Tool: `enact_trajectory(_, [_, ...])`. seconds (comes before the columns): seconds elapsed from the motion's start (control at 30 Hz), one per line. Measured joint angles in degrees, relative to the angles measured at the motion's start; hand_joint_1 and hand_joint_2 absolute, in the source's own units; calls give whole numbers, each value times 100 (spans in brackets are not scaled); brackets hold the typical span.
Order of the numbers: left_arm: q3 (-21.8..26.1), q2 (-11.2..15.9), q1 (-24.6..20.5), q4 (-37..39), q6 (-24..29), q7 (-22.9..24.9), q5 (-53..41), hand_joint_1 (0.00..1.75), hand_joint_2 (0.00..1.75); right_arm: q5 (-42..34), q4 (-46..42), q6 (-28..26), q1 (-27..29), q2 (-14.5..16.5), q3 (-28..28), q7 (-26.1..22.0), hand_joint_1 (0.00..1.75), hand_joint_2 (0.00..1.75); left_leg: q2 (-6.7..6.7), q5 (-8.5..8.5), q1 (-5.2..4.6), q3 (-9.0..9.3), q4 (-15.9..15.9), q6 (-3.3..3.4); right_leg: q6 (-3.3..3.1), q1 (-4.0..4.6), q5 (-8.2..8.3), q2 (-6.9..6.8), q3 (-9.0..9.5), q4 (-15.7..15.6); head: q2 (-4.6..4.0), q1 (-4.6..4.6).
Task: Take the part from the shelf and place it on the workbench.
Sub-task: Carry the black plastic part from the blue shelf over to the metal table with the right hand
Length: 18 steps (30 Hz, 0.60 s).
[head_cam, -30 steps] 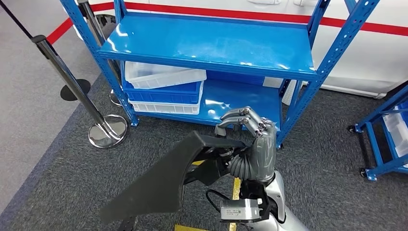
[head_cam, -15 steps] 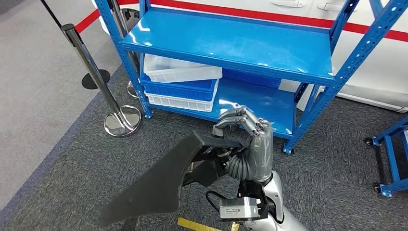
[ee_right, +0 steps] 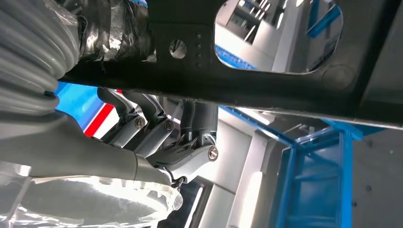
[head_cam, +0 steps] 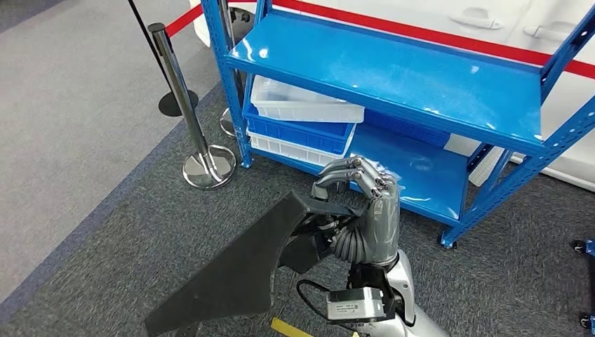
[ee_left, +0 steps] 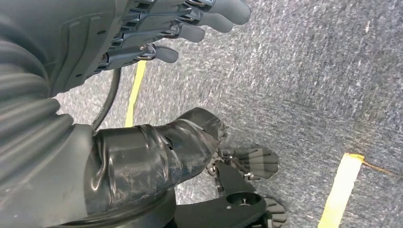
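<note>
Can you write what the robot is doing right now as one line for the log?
right robot hand: grips black part | left robot hand: holds nothing | blue shelf: ahead | workbench: unseen

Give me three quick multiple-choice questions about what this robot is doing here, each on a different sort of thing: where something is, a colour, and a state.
1. Where are the stacked bins?
A. on the top shelf
B. on the lower shelf
C. on the carpet

2. What colour is the shelf?
A. blue
B. yellow
C. green

3. What is the right hand doing?
A. hanging open
B. resting on the shelf
C. holding the black part

Answers:
1. B: the bins sit under the top board, on the lower level.
2. A: its posts and boards are bright blue.
3. C: its fingers curl over the part's edge, above the carpet.
</note>
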Motion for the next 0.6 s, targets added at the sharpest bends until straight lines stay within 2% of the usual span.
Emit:
enact_trajectory(0.07, [-5, -1, 5, 0, 3, -8, -2, 0, 175, -50, -2, 1, -5, 0, 6, -24, 175, 175, -100, 19, 25, -70, 21, -57, -26, 8, -35, -31, 27, -66, 0, 0])
enact_trajectory(0.1, [-7, 5, 17, 0, 5, -10, -1, 0, 175, -73, -2, 1, -11, 1, 8, -32, 175, 175, -92, 11, 29, -86, 33, -85, -50, 7, -21, -84, 39, -96, 0, 2])
enact_trajectory(0.17, [-9, 15, 29, 0, 7, -10, -7, 0, 175, -114, -3, 2, -29, 4, 10, -48, 175, 175, 107, -135, 23, -195, 259, -157, -98, -24, 1, -203, 82, -158, 0, -40])
enact_trajectory(0.23, [-17, 15, 13, 0, 5, -10, -16, 0, 175, -151, -3, 2, -35, 5, 13, -65, 175, 175, 359, -417, 61, -487, 851, -244, -123, -31, 1, -335, 107, -180, 0, -82])
enact_trajectory(0.27, [-27, 14, 3, 0, 4, -11, -19, 0, 175, -172, -3, 2, -36, 4, 15, -76, 175, 175, 411, -520, 91, -650, 1159, -279, -130, -31, -4, -404, 109, -179, 0, -83])
enact_trajectory(0.3, [-40, 12, -1, 0, 4, -11, -19, 0, 175, -195, -2, 1, -34, 4, 18, -88, 175, 175, 436, -543, 115, -757, 1344, -304, -128, -32, -11, -465, 111, -178, 0, -84])
enact_trajectory(0.33, [-51, 12, 1, 0, 4, -12, -19, 0, 175, -219, -2, 1, -34, 4, 21, -100, 175, 175, 455, -474, 131, -775, 1352, -322, -122, -36, -19, -522, 116, -176, 0, -85])
enact_trajectory(0.37, [-59, 14, 5, 0, 5, -13, -19, 0, 175, -239, -2, 1, -34, 4, 23, -112, 175, 175, 479, -319, 140, -684, 1152, -329, -110, -41, -28, -573, 125, -175, 0, -86])
enact_trajectory(0.4, [-62, 16, 7, 0, 7, -13, -19, 0, 175, -257, -2, 1, -34, 4, 24, -121, 175, 175, 524, -122, 145, -512, 806, -329, -93, -46, -40, -620, 142, -174, 0, -87])
enact_trajectory(0.47, [-63, 20, -8, 0, 13, -19, -19, 0, 175, -304, -3, 1, -36, 4, 25, -136, 175, 175, 696, 98, 104, -181, 150, -295, -47, -37, -61, -711, 179, -186, 0, -87])
enact_trajectory(0.53, [-64, 20, -27, 0, 20, -26, -18, 0, 175, -392, -4, 1, -37, 5, 25, -160, 175, 175, 760, 98, 51, -85, -59, -218, 10, -15, -66, -790, 206, -212, 0, -81])
enact_trajectory(0.6, [-66, 20, -19, 0, 25, -30, -10, 0, 175, -526, -4, 2, -38, 6, 25, -208, 175, 175, 654, 121, 52, -85, -79, -134, 76, -6, -72, -839, 235, -234, 0, -76])
